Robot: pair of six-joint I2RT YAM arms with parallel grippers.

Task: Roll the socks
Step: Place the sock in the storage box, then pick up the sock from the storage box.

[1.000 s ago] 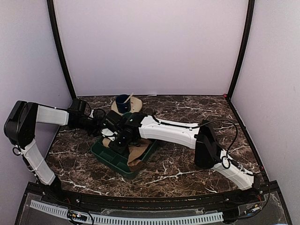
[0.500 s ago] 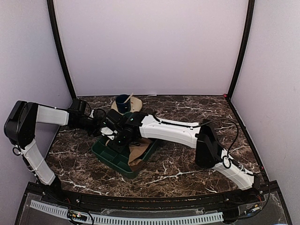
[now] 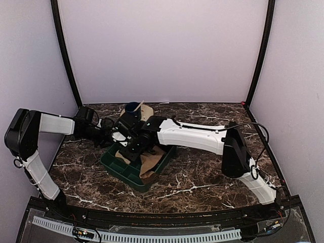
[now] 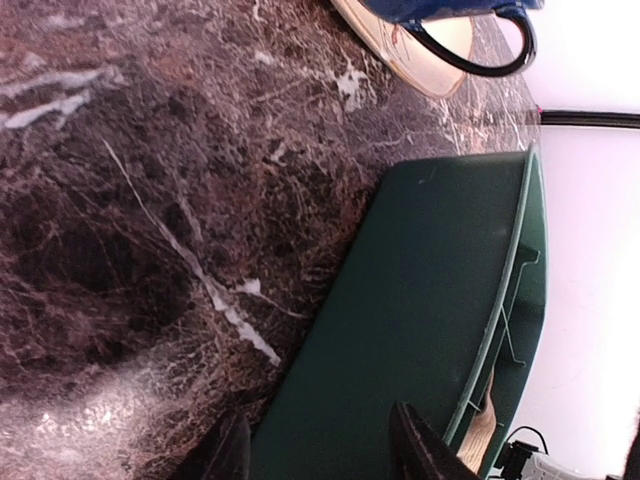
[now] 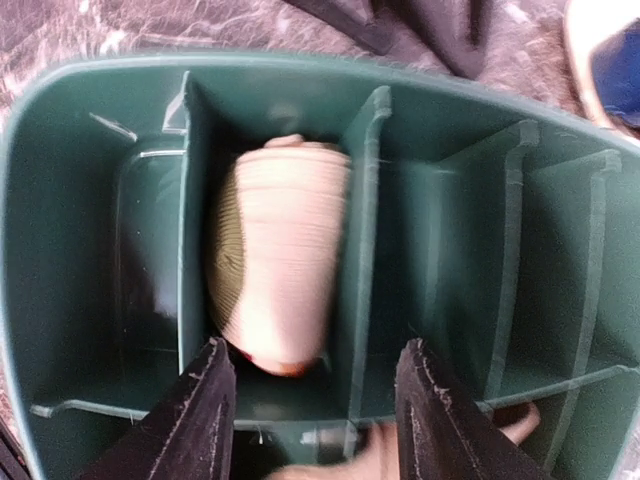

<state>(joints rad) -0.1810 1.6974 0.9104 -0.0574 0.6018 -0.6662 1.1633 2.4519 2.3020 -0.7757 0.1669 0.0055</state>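
Note:
A rolled tan sock with an olive end lies in a narrow compartment of the green tray. My right gripper is open just above and in front of the roll, not touching it. A second tan sock lies flat over the tray's right part; a bit of it shows at the bottom of the right wrist view. In the top view my right gripper hangs over the tray. My left gripper is open and empty against the tray's outer wall, at the tray's far-left side.
A beige saucer with a blue cup stands just behind the tray, also at the top of the left wrist view. The dark marble table extends to the right. The dark fingers of my left gripper lie beyond the tray.
My right arm has shifted right and back, its gripper drawing slightly away over the tray. The left arm has stayed nearly still.

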